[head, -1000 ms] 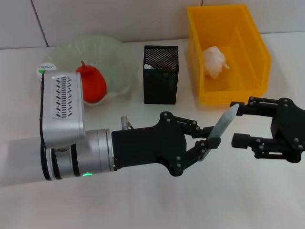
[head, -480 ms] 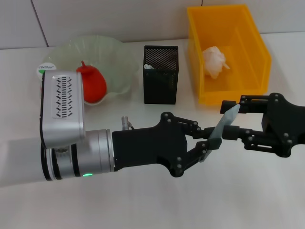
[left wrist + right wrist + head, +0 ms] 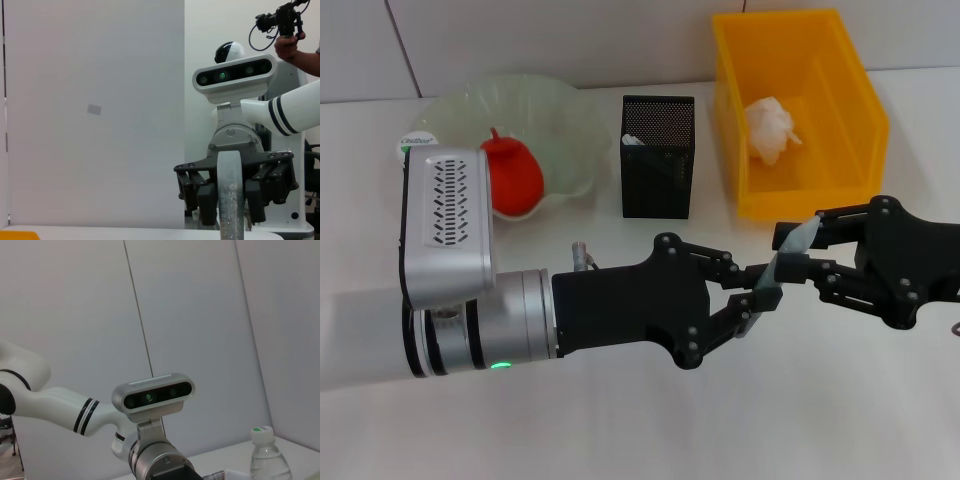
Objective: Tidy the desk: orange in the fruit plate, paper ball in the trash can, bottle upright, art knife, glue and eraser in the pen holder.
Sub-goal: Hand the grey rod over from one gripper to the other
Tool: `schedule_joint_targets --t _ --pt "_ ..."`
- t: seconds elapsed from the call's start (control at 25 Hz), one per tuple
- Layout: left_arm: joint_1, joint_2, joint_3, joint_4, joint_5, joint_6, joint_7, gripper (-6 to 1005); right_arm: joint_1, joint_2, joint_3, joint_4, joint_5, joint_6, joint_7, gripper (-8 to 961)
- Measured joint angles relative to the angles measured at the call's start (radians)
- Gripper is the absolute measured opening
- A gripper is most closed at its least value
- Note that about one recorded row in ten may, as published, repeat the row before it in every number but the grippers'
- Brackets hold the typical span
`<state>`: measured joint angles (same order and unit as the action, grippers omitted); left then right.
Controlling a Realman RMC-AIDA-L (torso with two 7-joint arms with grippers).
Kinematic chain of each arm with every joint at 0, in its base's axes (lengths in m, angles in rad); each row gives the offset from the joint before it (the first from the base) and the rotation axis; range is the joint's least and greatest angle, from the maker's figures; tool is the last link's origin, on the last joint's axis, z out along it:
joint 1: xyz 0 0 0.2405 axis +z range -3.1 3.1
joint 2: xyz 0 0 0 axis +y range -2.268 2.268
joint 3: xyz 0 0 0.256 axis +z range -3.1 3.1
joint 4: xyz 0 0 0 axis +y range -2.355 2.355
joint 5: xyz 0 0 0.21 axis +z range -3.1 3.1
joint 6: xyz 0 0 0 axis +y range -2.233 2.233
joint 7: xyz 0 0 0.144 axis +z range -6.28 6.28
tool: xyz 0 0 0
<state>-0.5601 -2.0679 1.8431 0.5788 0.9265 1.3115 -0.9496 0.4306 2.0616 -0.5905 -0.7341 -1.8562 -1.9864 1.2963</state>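
My left gripper point(image 3: 758, 298) is shut on the lower end of the grey art knife point(image 3: 786, 260) and holds it tilted above the table. My right gripper point(image 3: 792, 252) is still closing its fingers around the knife's upper end. In the left wrist view the knife point(image 3: 230, 200) stands in front of the right gripper point(image 3: 232, 190). The black mesh pen holder point(image 3: 658, 155) stands behind, with something white inside. The paper ball point(image 3: 770, 128) lies in the yellow bin point(image 3: 865, 95). A red fruit point(image 3: 512, 178) sits in the pale green plate point(image 3: 550, 100).
A bottle with a green-marked cap point(image 3: 417, 143) stands upright beside the plate, mostly hidden by my left arm; it also shows in the right wrist view point(image 3: 265, 457). A small grey object point(image 3: 582, 253) pokes out behind my left wrist.
My right gripper has moved left onto the knife's upper end and its fingers have drawn together around it. My left gripper has kept still with the knife.
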Motion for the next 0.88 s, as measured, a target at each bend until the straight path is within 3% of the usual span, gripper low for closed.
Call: schedule_joint_targets --t 0.16,0.88 --pt "0.000 0.000 -0.001 0.000 0.000 0.000 0.000 141 0.003 0.000 0.000 0.001 -0.003 0.001 0.000 318" --pt "0.007 0.000 0.001 0.000 0.000 0.007 0.011 159 0.006 0.006 -0.007 -0.005 -0.013 0.025 -0.052 152"
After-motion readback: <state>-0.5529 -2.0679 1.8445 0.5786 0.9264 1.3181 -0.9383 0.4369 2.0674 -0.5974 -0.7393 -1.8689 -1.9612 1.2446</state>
